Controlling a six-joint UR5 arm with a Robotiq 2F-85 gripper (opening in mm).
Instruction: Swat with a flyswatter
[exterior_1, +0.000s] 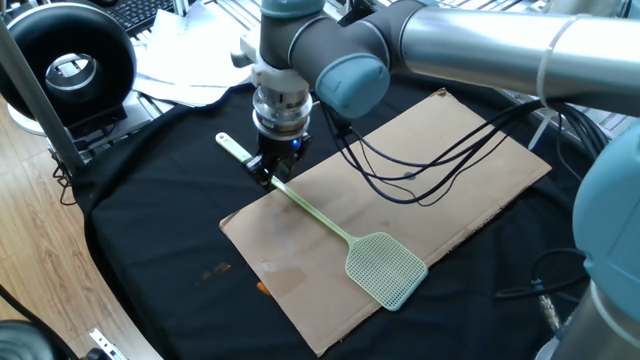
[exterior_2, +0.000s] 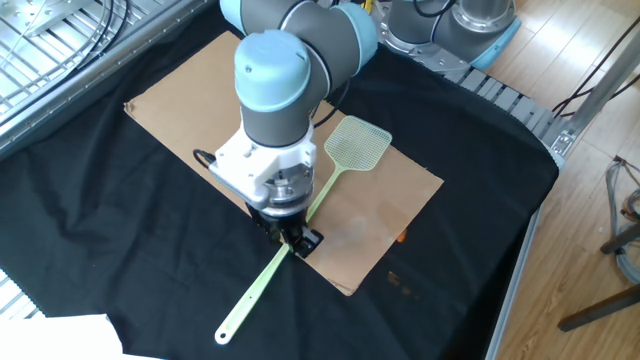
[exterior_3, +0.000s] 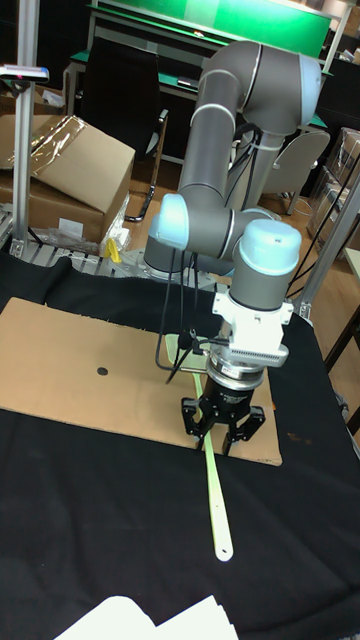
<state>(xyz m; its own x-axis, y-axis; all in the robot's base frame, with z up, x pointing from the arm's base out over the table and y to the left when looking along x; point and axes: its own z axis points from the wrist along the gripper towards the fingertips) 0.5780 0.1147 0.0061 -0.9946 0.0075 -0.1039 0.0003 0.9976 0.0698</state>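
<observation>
The pale green flyswatter (exterior_1: 385, 268) lies flat and diagonal, its mesh head on a brown cardboard sheet (exterior_1: 470, 180) and its handle end on the black cloth. My gripper (exterior_1: 266, 172) points straight down over the handle near the cardboard's corner. In the tall fixed view its fingers (exterior_3: 192, 412) are spread, and the gripper (exterior_3: 222, 432) is open astride the handle of the flyswatter (exterior_3: 216, 505). In the other fixed view the gripper (exterior_2: 298, 241) hides part of the handle, while the flyswatter (exterior_2: 357, 143) head shows beyond the arm.
Black cables (exterior_1: 440, 150) trail over the cardboard's far half. A round black device (exterior_1: 70, 65) and loose papers (exterior_1: 190, 70) sit at the back left. The table's edge (exterior_2: 525, 250) runs along the right. A cardboard box (exterior_3: 70, 170) stands behind the table.
</observation>
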